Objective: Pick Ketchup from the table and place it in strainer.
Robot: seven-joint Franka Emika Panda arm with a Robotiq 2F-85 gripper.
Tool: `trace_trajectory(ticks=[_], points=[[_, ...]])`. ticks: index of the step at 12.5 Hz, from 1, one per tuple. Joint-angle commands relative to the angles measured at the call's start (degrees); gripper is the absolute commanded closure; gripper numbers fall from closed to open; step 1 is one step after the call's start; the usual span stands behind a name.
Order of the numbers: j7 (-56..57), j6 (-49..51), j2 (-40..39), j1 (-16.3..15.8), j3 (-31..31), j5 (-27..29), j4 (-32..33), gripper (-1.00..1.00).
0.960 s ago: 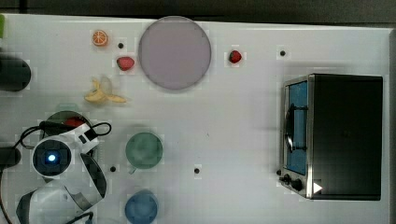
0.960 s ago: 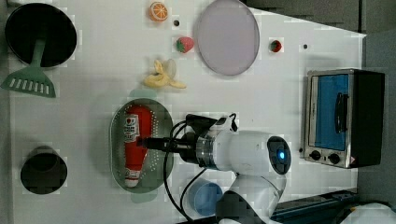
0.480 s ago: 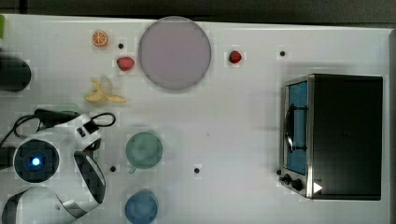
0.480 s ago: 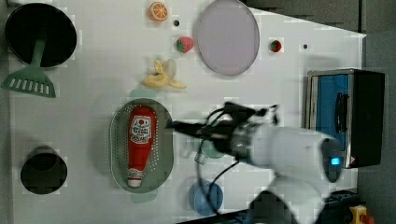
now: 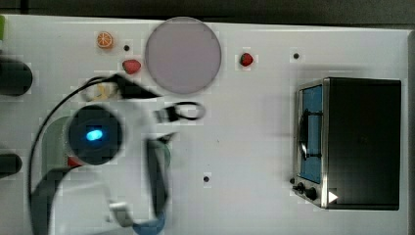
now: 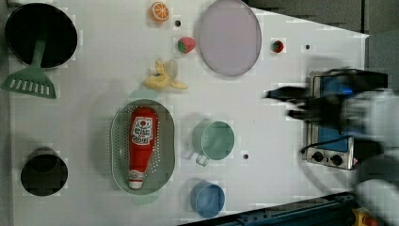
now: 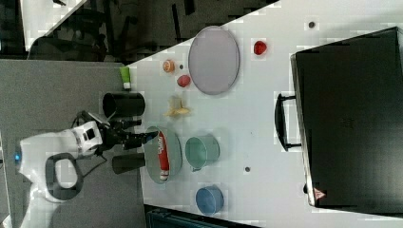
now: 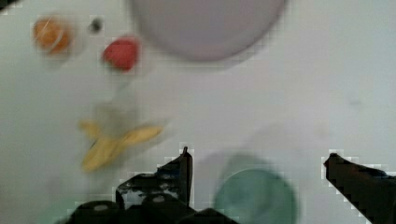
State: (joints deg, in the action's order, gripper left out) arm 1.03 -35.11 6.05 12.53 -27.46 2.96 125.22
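Observation:
The red Ketchup (image 6: pixel 141 143) bottle lies lengthwise inside the pale green strainer (image 6: pixel 117 141), cap toward the left view's bottom. The right view also has the Ketchup (image 7: pixel 163 154) resting in the strainer (image 7: pixel 175 151). My gripper (image 8: pixel 259 161) is open with nothing between its fingers, and it hangs high over the table. In the left view the gripper (image 6: pixel 280 103) is blurred near the toaster oven, far from the strainer. In the top view my arm (image 5: pixel 93 134) covers most of the strainer (image 5: pixel 51 137).
A lilac plate (image 6: pixel 229 37), two strawberries (image 6: pixel 186 44) (image 6: pixel 277 46), a banana (image 6: pixel 164 82) and an orange slice (image 6: pixel 160 11) lie at the back. A teal cup (image 6: pixel 216 140) and blue cup (image 6: pixel 207 200) stand beside the strainer. The toaster oven (image 5: pixel 352 142) stands at the top view's right.
My arm has drawn away from the strainer, sweeping toward the left view's right. The Ketchup stays lying in the strainer. The gripper stays open.

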Motion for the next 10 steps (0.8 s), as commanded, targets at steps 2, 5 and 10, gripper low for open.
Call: trace_trajectory(ticks=[2, 5, 10], points=[[-2.6, 15.9, 5.9, 2.9, 9.2, 3.3, -8.5, -1.00], [-2.2, 28.7, 6.6, 3.0, 12.9, 3.0, -15.1, -1.00], [-2.4, 33.8, 6.1, 3.0, 13.0, 3.0, -19.0, -1.00]])
